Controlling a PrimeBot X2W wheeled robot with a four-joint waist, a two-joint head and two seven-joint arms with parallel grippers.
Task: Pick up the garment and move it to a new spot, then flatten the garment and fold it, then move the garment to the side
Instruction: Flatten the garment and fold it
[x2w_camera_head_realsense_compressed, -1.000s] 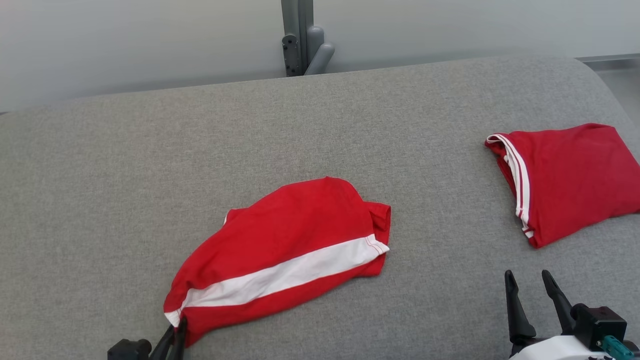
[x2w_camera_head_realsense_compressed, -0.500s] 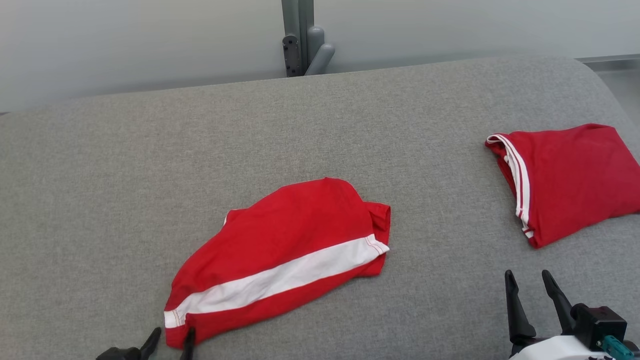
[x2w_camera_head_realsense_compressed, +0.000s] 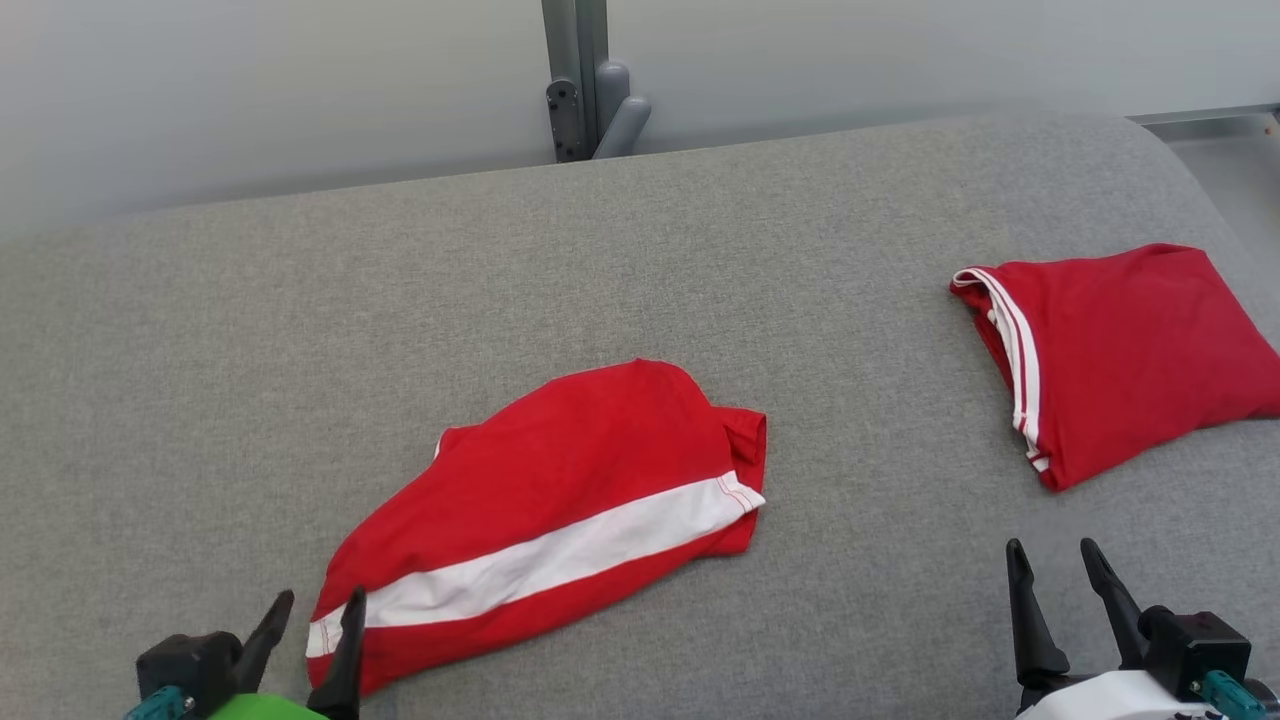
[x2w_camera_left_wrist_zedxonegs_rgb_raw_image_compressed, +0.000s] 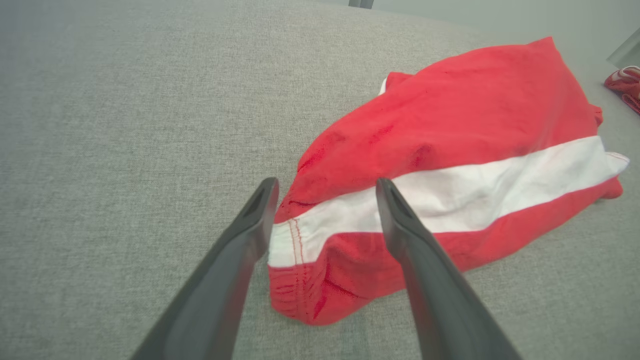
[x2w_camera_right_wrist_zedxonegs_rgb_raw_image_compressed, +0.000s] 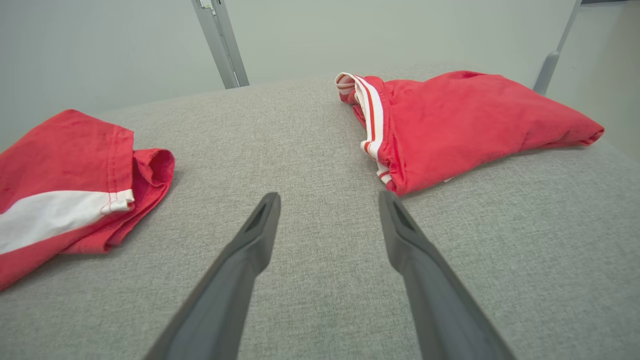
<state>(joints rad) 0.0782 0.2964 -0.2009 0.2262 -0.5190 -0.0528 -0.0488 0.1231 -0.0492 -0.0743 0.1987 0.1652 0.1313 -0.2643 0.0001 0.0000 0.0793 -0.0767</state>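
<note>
Left gripper: low at the bottom-left edge of the head view, black body with a green patch behind it, fingers aimed up the view and tilted a little to the right. Fingers spread wide, clamped on nothing. In the left wrist view, straddles the near corner of the garment: one finger just beside the stitched end of the white stripe, the other crossing over the stripe and the red band below it. Contact with the cloth impossible to judge.

Garment: red with one broad white stripe, loosely folded into a rounded shape. Lies near the middle of the grey upholstered surface, slanting from near-left to far-right. Far end bunched, with a red fold tucked beside the stripe's end.

Right gripper: at the bottom-right corner of the head view, white wrist housing and black block with a teal plug below. Fingers upright in the view with a slight lean left. Likewise spread wide and empty, over bare grey fabric. In the right wrist view, points at open surface, one fingertip near the closest corner of the second red garment without touching it.

Second red garment: folded, white-trimmed edge facing the middle, well apart from the striped one, toward the right end. Behind the surface, a grey post against a pale wall.
</note>
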